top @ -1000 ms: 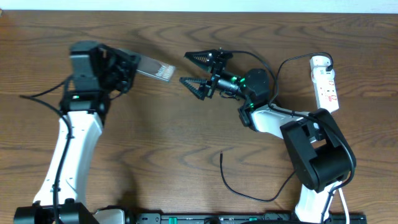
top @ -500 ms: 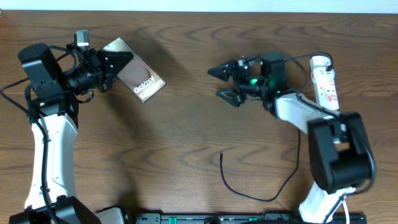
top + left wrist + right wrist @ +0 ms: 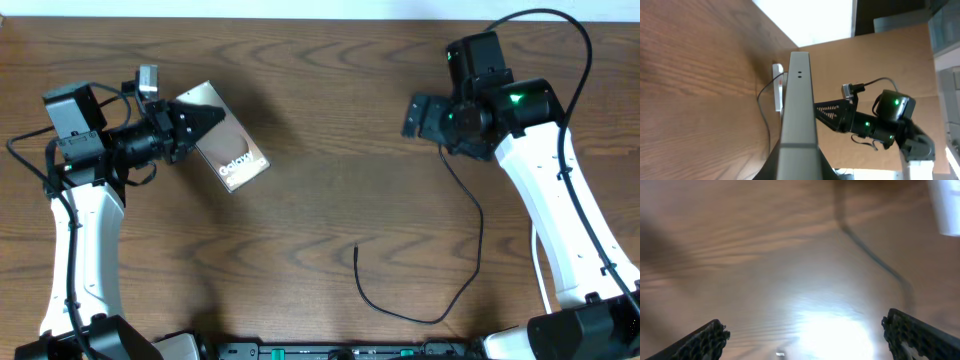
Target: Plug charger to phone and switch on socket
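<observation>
The plug tip of the 1 charger [image 3: 357, 252] lies on the tabletop [image 3: 300, 220] nearest the bases, apart from both arms. Its cable is looped rightward and runs up toward the right arm.

Of the 2 arms, the left is extended along the left edge with its wrist turned rightward. The left end effector [image 3: 198, 130] is closed on one end of the 1 phone [image 3: 238, 160], which is held tilted with its lettered back upward.

Farther back, the right arm is bent over the far right area. The right end effector [image 3: 805, 330] is spread wide, and nothing is gripped. 1 socket [image 3: 777, 90] is seen on the tabletop beyond the phone in the left wrist view.
</observation>
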`<state>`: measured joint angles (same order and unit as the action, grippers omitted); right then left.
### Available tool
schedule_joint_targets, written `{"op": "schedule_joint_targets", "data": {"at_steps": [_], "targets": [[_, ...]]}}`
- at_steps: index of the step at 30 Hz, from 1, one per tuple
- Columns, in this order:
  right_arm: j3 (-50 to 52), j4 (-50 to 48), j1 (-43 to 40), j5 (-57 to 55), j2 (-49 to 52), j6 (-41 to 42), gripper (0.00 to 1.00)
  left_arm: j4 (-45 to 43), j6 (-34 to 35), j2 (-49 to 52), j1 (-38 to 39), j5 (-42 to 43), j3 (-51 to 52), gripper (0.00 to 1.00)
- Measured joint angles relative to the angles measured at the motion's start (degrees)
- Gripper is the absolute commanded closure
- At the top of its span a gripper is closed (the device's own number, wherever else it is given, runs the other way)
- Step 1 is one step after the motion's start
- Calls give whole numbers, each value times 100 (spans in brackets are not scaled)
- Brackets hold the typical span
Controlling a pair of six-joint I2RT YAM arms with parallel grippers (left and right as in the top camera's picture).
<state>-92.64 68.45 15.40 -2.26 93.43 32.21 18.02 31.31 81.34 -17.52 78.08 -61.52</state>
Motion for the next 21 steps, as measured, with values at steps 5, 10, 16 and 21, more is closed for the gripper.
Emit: {"op": "schedule_joint_targets", "data": {"at_steps": [5,10,16,21], "targets": [[0,407,0,-789,20,-66,1,551,-863,0,11,-2,2,93],[0,710,0,-1051,57,-85,1,1419,-1663,0,15,-133,0,93],[424,721,122,-1003,103,-63,1,2192,-2638,0,20,-354,0,93],[1593,203,494,-896,120,212,3,2476,-3169,0,48,-522,0,93]]}}
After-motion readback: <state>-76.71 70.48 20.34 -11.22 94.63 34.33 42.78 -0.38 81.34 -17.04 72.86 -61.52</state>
